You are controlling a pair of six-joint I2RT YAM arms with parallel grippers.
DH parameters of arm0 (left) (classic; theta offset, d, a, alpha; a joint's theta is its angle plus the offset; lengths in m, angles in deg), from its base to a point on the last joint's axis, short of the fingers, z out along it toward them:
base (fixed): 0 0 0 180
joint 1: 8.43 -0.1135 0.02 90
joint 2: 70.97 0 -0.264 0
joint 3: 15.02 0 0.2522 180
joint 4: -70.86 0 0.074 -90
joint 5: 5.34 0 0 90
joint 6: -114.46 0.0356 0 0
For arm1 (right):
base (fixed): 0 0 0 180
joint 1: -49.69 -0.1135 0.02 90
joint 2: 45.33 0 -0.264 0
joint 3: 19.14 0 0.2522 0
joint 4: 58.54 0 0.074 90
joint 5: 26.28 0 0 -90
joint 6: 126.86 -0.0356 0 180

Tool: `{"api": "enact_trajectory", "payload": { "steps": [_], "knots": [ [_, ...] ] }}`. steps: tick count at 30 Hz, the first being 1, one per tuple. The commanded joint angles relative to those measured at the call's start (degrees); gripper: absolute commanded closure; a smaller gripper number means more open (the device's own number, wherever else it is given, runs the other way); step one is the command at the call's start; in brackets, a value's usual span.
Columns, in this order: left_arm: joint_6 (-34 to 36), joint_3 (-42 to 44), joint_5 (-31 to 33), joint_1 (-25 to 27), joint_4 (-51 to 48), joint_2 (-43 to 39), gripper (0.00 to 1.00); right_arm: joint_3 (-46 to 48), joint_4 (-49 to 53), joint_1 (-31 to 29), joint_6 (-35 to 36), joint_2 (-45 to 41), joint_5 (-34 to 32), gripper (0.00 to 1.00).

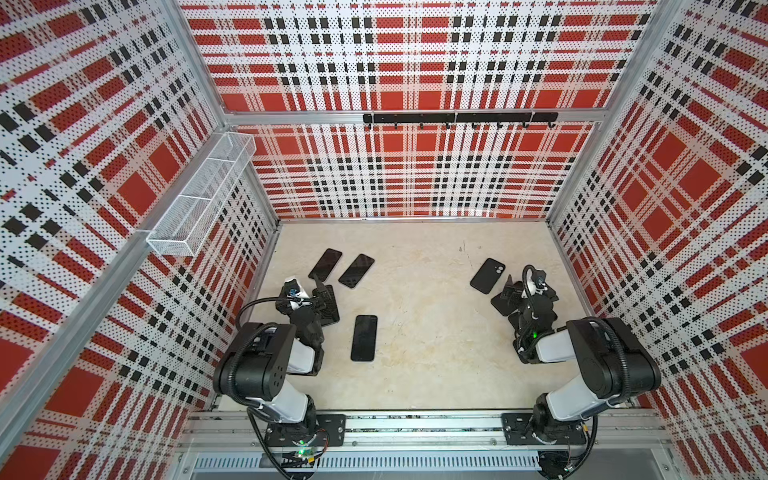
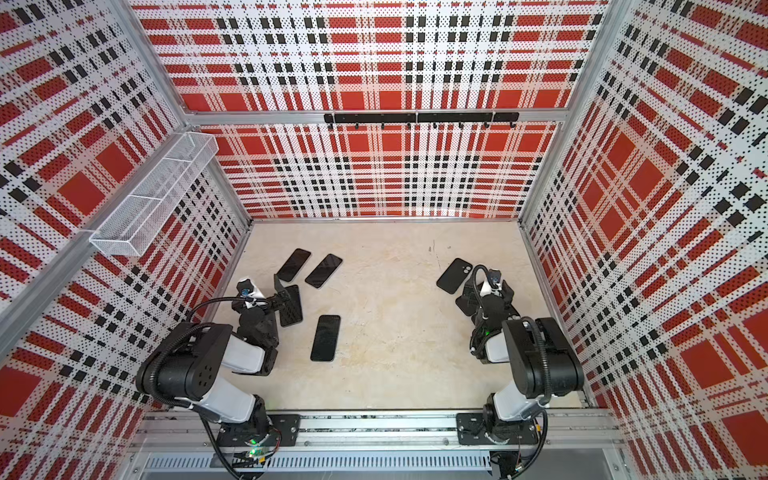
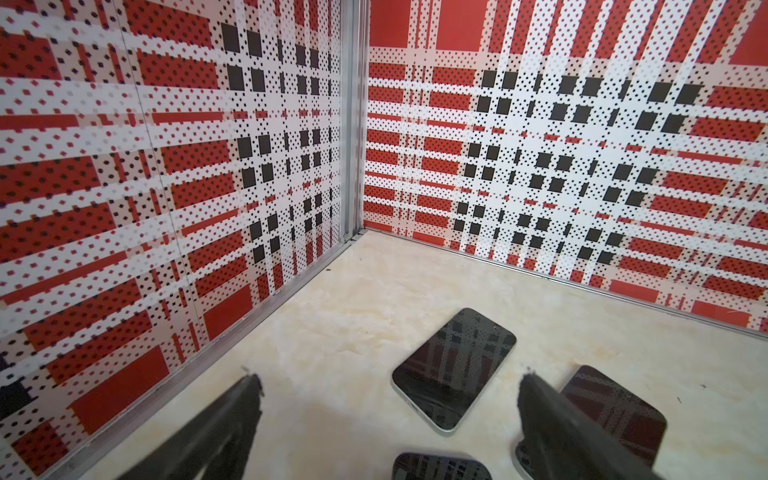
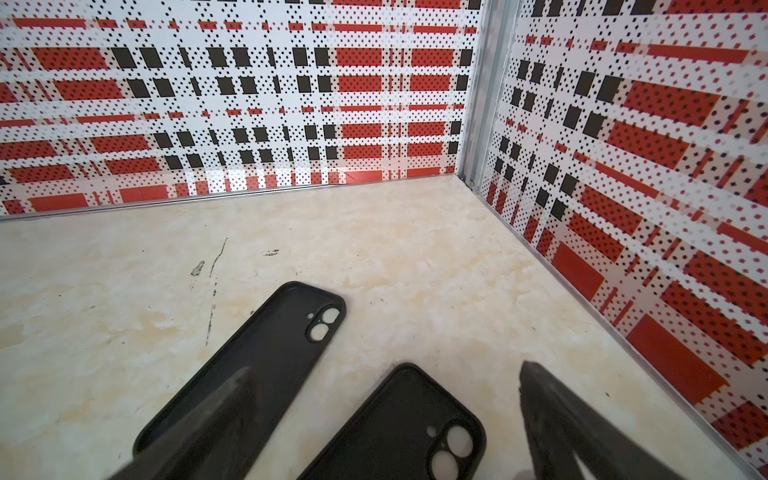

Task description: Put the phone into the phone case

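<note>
The table [image 1: 424,291] has a pale, marbled beige top, with dark scuffs [image 1: 462,248] near the back middle. Four phones lie flat on its left half, screens up. A first phone [image 1: 325,264] and second phone [image 1: 356,271] sit side by side, slanted, near each other but apart. A third phone [image 1: 364,337] lies alone nearer the front, and a fourth phone [image 3: 440,467], mostly hidden, just in front of the pair. On the right half lie a black case [image 1: 488,276], camera cut-out at its far end, and a second case [image 4: 407,428] just beside it
</note>
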Motion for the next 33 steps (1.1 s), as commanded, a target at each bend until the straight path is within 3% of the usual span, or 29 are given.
{"api": "enact_trajectory", "payload": {
  "steps": [1,33],
  "knots": [
    [-0.1,-0.5,-0.1,-0.4,0.5,-0.3,0.02,0.1,-1.1,0.3,0.4,-0.6,0.1,0.00],
    [-0.8,-0.6,-2.0,-1.4,-0.4,-0.6,0.02,-0.3,-0.1,0.4,0.6,-0.8,1.6,0.00]
  ]
}}
